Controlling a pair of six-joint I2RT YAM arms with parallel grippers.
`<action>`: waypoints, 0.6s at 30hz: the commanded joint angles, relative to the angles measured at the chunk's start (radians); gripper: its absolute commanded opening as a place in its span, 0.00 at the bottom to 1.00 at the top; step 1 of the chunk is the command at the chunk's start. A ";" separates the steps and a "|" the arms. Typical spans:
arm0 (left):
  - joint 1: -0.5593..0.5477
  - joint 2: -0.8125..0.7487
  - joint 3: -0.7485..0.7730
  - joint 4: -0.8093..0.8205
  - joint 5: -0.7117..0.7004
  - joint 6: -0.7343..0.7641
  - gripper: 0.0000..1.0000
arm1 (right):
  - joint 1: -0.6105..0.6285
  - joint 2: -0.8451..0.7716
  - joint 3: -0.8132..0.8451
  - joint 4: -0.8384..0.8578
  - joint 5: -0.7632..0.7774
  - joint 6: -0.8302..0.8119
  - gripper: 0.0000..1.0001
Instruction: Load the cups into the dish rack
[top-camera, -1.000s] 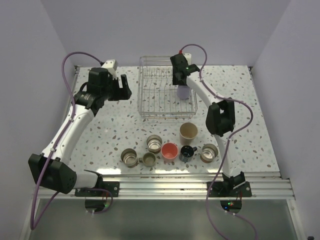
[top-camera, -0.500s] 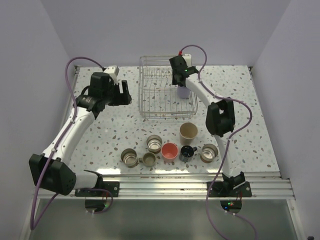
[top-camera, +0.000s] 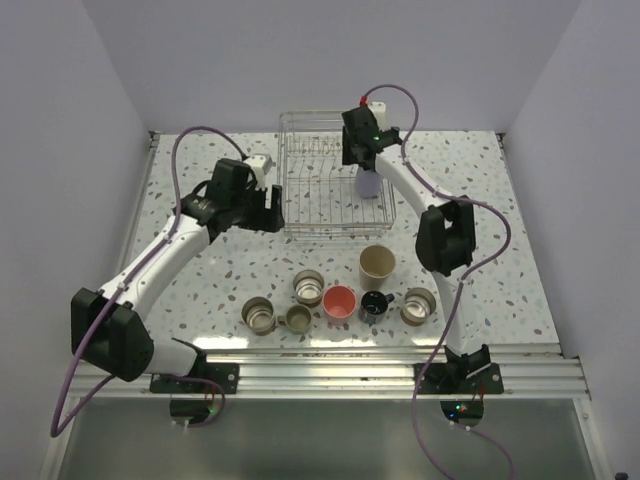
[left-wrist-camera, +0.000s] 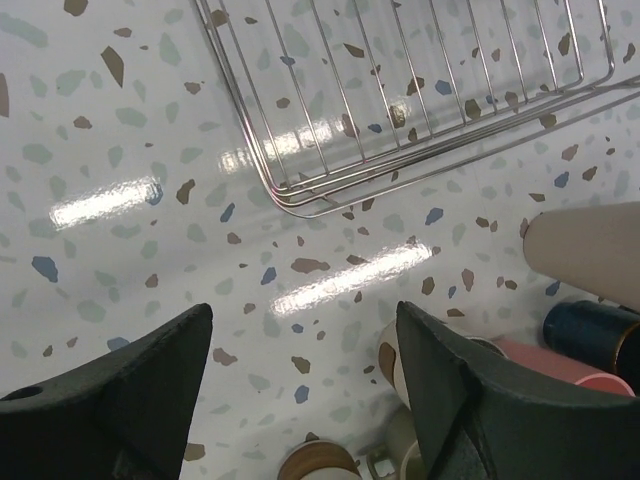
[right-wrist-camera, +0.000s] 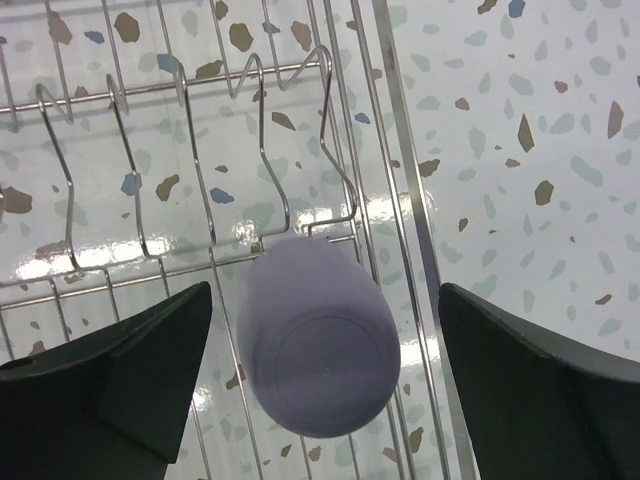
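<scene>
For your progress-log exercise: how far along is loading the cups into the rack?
Done: the lavender cup sits bottom-up in the rack. In hand: nothing; the right gripper stands open either side of it, and the left gripper is open and empty. Left: seven cups on the table.

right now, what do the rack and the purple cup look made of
Rack: thin bright wire with sharp glints, so likely chromed or stainless steel. Purple cup: even matte lavender with no shine, probably plastic or silicone; it is blurred, so that is uncertain.
</scene>
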 joint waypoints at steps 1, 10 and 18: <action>-0.027 0.028 -0.009 -0.021 0.011 0.027 0.77 | -0.002 -0.140 0.012 0.039 0.007 -0.025 0.99; -0.092 0.037 -0.081 -0.035 0.073 0.047 0.66 | 0.011 -0.344 -0.101 0.005 -0.141 0.075 0.98; -0.156 0.043 -0.130 -0.012 0.107 0.041 0.64 | 0.073 -0.699 -0.593 0.089 -0.241 0.113 0.99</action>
